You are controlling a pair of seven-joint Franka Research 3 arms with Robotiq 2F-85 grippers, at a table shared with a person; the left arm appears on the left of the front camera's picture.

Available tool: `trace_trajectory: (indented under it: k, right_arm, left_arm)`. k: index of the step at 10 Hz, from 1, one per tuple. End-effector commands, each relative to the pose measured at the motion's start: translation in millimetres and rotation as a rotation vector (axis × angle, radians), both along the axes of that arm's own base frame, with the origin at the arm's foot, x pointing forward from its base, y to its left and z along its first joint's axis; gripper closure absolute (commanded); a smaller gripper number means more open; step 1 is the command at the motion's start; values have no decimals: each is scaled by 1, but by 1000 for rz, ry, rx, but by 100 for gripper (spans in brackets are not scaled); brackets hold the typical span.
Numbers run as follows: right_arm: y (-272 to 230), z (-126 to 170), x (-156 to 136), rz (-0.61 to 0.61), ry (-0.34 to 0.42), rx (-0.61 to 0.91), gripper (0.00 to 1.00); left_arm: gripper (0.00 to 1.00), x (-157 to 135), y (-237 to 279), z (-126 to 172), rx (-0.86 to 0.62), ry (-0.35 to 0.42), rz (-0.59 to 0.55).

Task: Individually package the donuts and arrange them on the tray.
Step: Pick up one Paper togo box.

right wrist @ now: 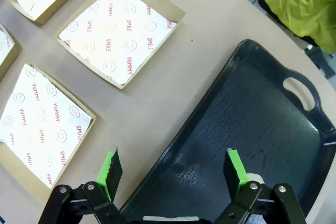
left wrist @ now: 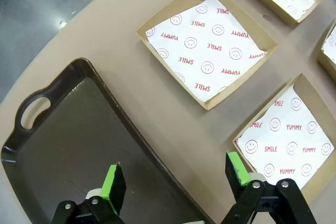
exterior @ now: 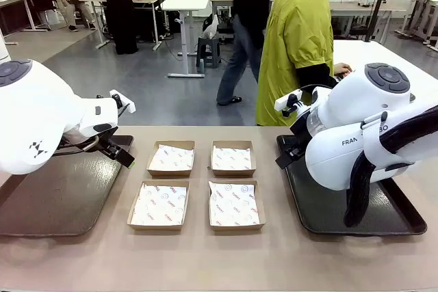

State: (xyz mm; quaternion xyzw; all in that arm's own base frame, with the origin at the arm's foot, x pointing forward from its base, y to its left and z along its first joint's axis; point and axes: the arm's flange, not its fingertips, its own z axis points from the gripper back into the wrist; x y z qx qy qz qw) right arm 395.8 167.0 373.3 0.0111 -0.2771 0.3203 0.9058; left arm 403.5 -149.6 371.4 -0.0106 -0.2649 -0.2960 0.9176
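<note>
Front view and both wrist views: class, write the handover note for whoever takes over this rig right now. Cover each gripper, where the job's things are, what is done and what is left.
Left gripper: open, holding nothing, above the inner edge of the left tray.
Right gripper: open, holding nothing, above the inner edge of the right tray.
Four cardboard boxes sit in two rows between the trays, each holding just its printed paper liner.
A person stands at the far side, behind the right tray.
Done: boxes laid out.
Left: every step with the donuts, meaning boxing each one and arranging the boxes on a tray.
</note>
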Motion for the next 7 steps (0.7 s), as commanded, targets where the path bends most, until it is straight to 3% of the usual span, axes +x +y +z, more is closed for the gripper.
trace_trajectory:
  k: [1, 4, 6, 7]
  right_arm:
    - [0, 0, 0, 0, 0, 0, 0]
    - [0, 0, 0, 0, 0, 0, 0]
    - [-13, 10, -58, 30, 71, -51, 0]
    - [-22, 15, -86, 18, 153, -79, 0]
  left_arm:
    - [0, 0, 0, 0, 0, 0, 0]
    - [0, 0, 0, 0, 0, 0, 0]
    - [0, -61, 32, 11, 13, 68, -41]
    - [0, -87, 45, 17, 35, 94, -62]
